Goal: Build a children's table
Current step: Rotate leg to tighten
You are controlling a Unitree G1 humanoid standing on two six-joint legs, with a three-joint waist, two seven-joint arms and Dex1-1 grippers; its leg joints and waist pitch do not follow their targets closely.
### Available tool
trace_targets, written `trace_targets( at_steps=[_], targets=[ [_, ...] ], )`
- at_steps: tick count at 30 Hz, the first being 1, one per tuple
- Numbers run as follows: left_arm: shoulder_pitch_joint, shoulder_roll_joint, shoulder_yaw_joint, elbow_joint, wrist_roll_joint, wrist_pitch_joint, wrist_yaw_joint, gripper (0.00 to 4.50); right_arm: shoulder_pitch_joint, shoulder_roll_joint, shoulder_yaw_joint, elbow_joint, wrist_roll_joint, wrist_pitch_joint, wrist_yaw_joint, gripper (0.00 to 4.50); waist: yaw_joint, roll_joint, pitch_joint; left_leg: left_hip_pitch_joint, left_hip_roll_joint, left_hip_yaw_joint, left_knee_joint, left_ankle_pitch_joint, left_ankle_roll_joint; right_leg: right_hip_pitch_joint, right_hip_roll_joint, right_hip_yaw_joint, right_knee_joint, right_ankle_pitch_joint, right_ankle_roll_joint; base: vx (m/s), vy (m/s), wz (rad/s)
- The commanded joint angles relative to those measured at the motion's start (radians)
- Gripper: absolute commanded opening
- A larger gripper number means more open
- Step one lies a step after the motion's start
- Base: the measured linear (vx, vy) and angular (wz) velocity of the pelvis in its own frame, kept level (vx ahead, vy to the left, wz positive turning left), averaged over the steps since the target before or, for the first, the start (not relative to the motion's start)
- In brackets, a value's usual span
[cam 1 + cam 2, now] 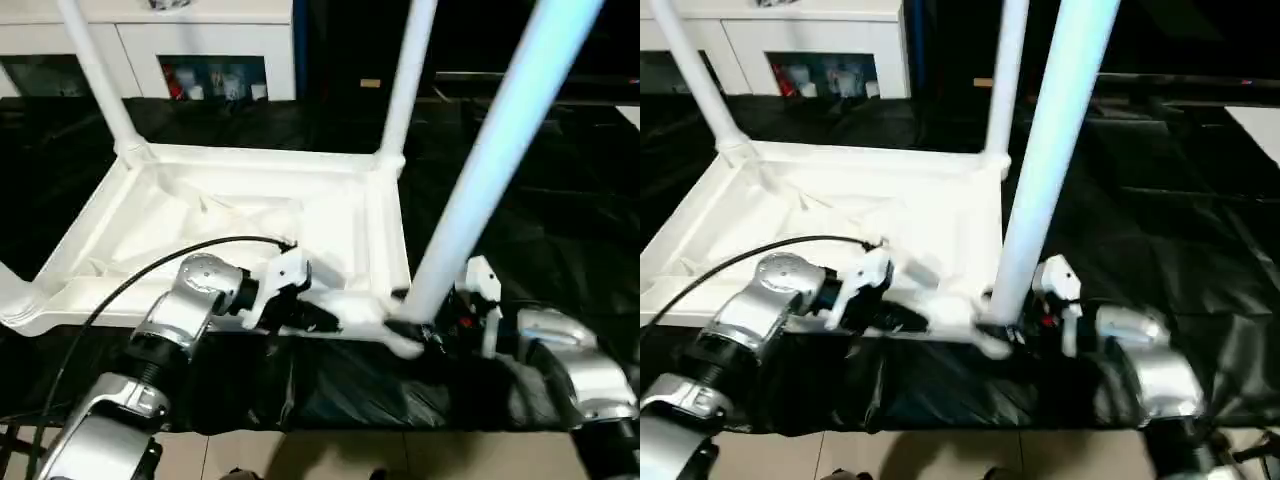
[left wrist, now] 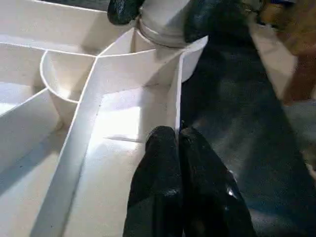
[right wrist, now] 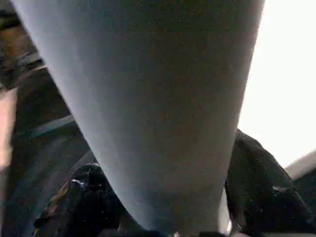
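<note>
I have the white plastic rectangular tabletop (image 1: 300,215) lying upside down, ribbed side up, on the black-covered surface (image 1: 560,230), with the white glass-door cabinet (image 1: 190,45) well behind it. Two long white tapered tube legs already stand in the far corners, the far-left leg (image 1: 100,75) and the far-right leg (image 1: 408,80). A third one, the near-right leg (image 1: 490,170), rises steeply from the near-right corner socket (image 2: 165,37) and leans to the right, so I judge it not yet seated square.

My right end effector (image 1: 440,320) sits at that leg's base, one black finger on each side of the tube, gripping it just above the socket. My left end effector (image 2: 180,168) is closed on the tabletop's near edge rib, the thin wall pinched between its fingers, just left of that socket.

To do this step well, I would keep the left gripping the rib so the tabletop cannot turn, bring the leg upright before twisting, and turn it in short strokes low on the tube. If the thread crosses, the leg will bind while leaning.
</note>
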Motion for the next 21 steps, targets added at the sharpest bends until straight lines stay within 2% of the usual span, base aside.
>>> trace_targets(
  at_steps=[1, 2, 3, 5, 6, 7, 8, 10, 12, 13, 15, 18, 19, 21],
  targets=[
    [0.017, -0.078, -0.024, 0.008, 0.031, 0.041, 0.139, 0.00, 0.021, 0.090, 0.037, -0.035, -0.022, 0.030, -0.144, 2.45, -0.002, -0.011, -0.036, 0.007, 0.021, -0.005, -0.069, -0.296, 0.041, 0.035, -0.034, 0.027, -0.080, -0.378, -0.199, 0.000, 0.000, 0.00],
    [0.018, -0.080, -0.024, 0.007, 0.031, 0.042, 0.143, 0.00, 0.022, 0.093, 0.036, -0.035, -0.024, 0.030, -0.151, 2.44, -0.006, -0.012, -0.035, 0.007, 0.019, -0.008, -0.072, -0.314, 0.028, 0.034, -0.034, 0.025, -0.084, -0.409, -0.182, 0.000, 0.000, 0.00],
    [0.026, -0.107, -0.023, 0.001, 0.040, 0.052, 0.191, 0.00, 0.038, 0.135, 0.030, -0.045, -0.060, 0.037, -0.250, 2.44, -0.008, -0.014, -0.035, 0.003, 0.018, -0.010, -0.074, -0.316, 0.024, 0.037, -0.034, 0.025, -0.085, -0.423, -0.170, 0.000, 0.000, 0.00],
    [0.039, -0.156, -0.027, -0.009, 0.052, 0.070, 0.264, 0.00, 0.054, 0.214, 0.013, -0.048, -0.118, 0.062, -0.429, 2.43, -0.012, -0.014, -0.032, 0.008, 0.017, -0.012, -0.077, -0.345, 0.007, 0.026, -0.034, 0.027, -0.093, -0.488, -0.131, 0.000, 0.000, 0.00],
    [0.043, -0.173, -0.029, -0.013, 0.055, 0.078, 0.285, 0.00, 0.054, 0.245, 0.001, -0.042, -0.133, 0.073, -0.498, 2.43, -0.015, -0.015, -0.029, 0.007, 0.014, -0.016, -0.079, -0.369, 0.004, 0.027, -0.033, 0.025, -0.097, -0.534, -0.112, 0.000, 0.000, 0.00],
    [0.046, -0.187, -0.032, -0.017, 0.057, 0.085, 0.304, 0.00, 0.051, 0.271, -0.009, -0.035, -0.144, 0.081, -0.558, 2.43, -0.016, -0.015, -0.028, 0.008, 0.014, -0.016, -0.081, -0.378, 0.002, 0.025, -0.033, 0.026, -0.100, -0.552, -0.101, 0.000, 0.000, 0.00],
    [0.048, -0.202, -0.036, -0.017, 0.062, 0.091, 0.329, 0.00, 0.050, 0.303, -0.029, -0.032, -0.141, 0.098, -0.618, 2.43, -0.018, -0.010, -0.029, 0.015, 0.013, -0.017, -0.081, -0.402, -0.003, 0.018, -0.034, 0.027, -0.106, -0.579, -0.089, 0.000, 0.000, 0.00],
    [0.052, -0.227, -0.046, -0.015, 0.069, 0.095, 0.356, 0.00, 0.042, 0.345, -0.047, -0.018, -0.136, 0.082, -0.680, 2.43, -0.023, -0.009, -0.029, 0.018, 0.012, -0.019, -0.083, -0.425, -0.009, 0.017, -0.032, 0.027, -0.109, -0.582, -0.078, 0.000, 0.000, 0.00],
    [0.055, -0.245, -0.049, -0.012, 0.074, 0.100, 0.371, 0.00, 0.036, 0.360, -0.047, -0.012, -0.135, 0.058, -0.697, 2.43, -0.029, -0.004, -0.032, 0.021, 0.011, -0.019, -0.083, -0.439, -0.003, 0.016, -0.029, 0.026, -0.112, -0.559, -0.075, 0.000, 0.000, 0.00],
    [0.057, -0.249, -0.053, -0.013, 0.075, 0.099, 0.368, 0.00, 0.033, 0.364, -0.046, -0.008, -0.131, 0.041, -0.693, 2.97, -0.031, -0.001, -0.033, 0.018, 0.011, -0.019, -0.085, -0.437, 0.001, 0.020, -0.028, 0.026, -0.110, -0.532, -0.080, 0.000, 0.000, 0.00],
    [0.059, -0.247, -0.058, -0.019, 0.076, 0.096, 0.351, 0.00, 0.025, 0.367, -0.040, -0.008, -0.110, 0.025, -0.644, 3.11, -0.031, 0.001, -0.034, 0.016, 0.012, -0.019, -0.086, -0.435, 0.004, 0.021, -0.027, 0.026, -0.109, -0.506, -0.087, 0.000, 0.000, 0.00],
    [0.055, -0.239, -0.053, -0.019, 0.078, 0.095, 0.347, 0.00, 0.023, 0.345, -0.019, -0.025, -0.123, 0.028, -0.610, 3.46, -0.034, 0.001, -0.035, 0.013, 0.012, -0.017, -0.085, -0.430, 0.013, 0.024, -0.026, 0.029, -0.106, -0.468, -0.104, 0.000, 0.000, 0.00],
    [0.051, -0.222, -0.049, -0.018, 0.075, 0.083, 0.326, 0.00, 0.026, 0.297, -0.005, -0.036, -0.130, 0.017, -0.556, 3.55, -0.034, 0.001, -0.035, 0.013, 0.012, -0.017, -0.086, -0.429, 0.014, 0.024, -0.026, 0.030, -0.106, -0.467, -0.106, 0.000, 0.000, 0.00],
    [0.050, -0.214, -0.048, -0.018, 0.075, 0.077, 0.317, 0.00, 0.027, 0.276, -0.002, -0.039, -0.129, 0.011, -0.529, 3.59, -0.032, -0.001, -0.036, 0.009, 0.012, -0.014, -0.082, -0.408, 0.026, 0.028, -0.027, 0.031, -0.104, -0.444, -0.111, 0.000, 0.000, 0.00]
  ],
)
